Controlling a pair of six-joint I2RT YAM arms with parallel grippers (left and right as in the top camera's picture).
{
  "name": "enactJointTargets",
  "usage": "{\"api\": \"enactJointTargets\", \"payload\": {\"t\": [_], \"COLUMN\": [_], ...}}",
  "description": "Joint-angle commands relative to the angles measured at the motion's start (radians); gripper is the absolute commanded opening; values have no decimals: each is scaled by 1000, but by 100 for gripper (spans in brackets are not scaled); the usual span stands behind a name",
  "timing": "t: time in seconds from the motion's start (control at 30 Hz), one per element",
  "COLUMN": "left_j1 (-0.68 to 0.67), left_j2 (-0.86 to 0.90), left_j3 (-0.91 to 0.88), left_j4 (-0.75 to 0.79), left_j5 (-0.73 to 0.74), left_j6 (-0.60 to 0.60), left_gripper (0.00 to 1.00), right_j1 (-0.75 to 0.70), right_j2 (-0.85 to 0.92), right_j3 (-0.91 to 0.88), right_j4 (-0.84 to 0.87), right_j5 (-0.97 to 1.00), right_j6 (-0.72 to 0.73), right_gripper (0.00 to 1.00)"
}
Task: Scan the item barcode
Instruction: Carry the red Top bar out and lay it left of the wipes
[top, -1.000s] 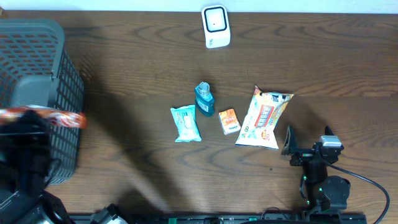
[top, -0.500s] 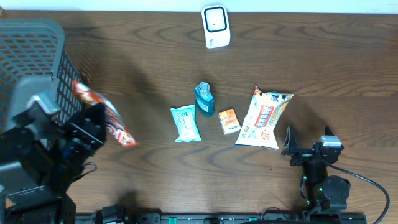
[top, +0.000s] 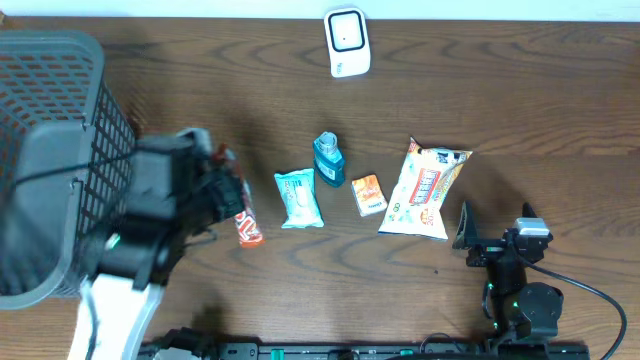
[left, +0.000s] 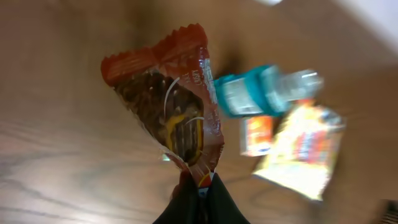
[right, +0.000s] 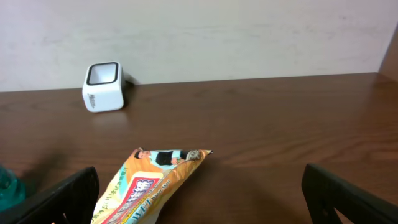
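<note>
A red snack packet (left: 168, 106) with dark chocolate pieces printed on it hangs from my left gripper (left: 199, 193), which is shut on its lower edge. From overhead the packet (top: 243, 215) is just left of a teal packet (top: 299, 198), with the left gripper (top: 226, 193) above the table beside the basket. The white barcode scanner (top: 347, 42) stands at the far edge of the table, and its dark window shows in the right wrist view (right: 104, 86). My right gripper (top: 495, 228) rests open near the front right, holding nothing.
A grey mesh basket (top: 60, 110) fills the left side. In the middle lie a teal bottle (top: 328, 160), a small orange box (top: 369, 194) and a yellow wipes pouch (top: 425, 190), which lies just to the left of the right gripper (right: 205, 205).
My left arm has swung right from over the basket, carrying the red packet down to beside the teal packet. The right arm has not moved.
</note>
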Motion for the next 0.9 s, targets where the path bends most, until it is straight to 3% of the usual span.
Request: {"api": "enactJointTargets", "payload": {"t": [0.0, 0.4, 0.63, 0.67, 0.77, 0.8, 0.87], "left_j1": [-52, -91, -101, -103, -115, -117, -121], "left_j2": [102, 483, 583, 583, 570, 562, 539], "left_j3": [2, 2, 2, 2, 3, 4, 9], "left_j4": [14, 74, 89, 88, 91, 91, 97], "left_j5": [-123, -253, -252, -252, -237, -237, -238], "left_j6": [18, -28, -29, -29, -52, -68, -86], "left_gripper": [7, 8, 8, 12, 40, 54, 67], "right_j1": [-8, -8, -8, -8, -8, -8, -8], "right_j2": [-1, -1, -1, -1, -1, -1, -1], "right_j3": [-2, -2, -2, -2, -2, -2, -2], "right_j4": [-4, -4, -4, -4, -4, -4, -4], "right_j5": [2, 1, 2, 2, 2, 2, 2], "right_j6": [13, 13, 13, 13, 13, 13, 13], "right_gripper": [99, 99, 99, 99, 99, 99, 99]}}
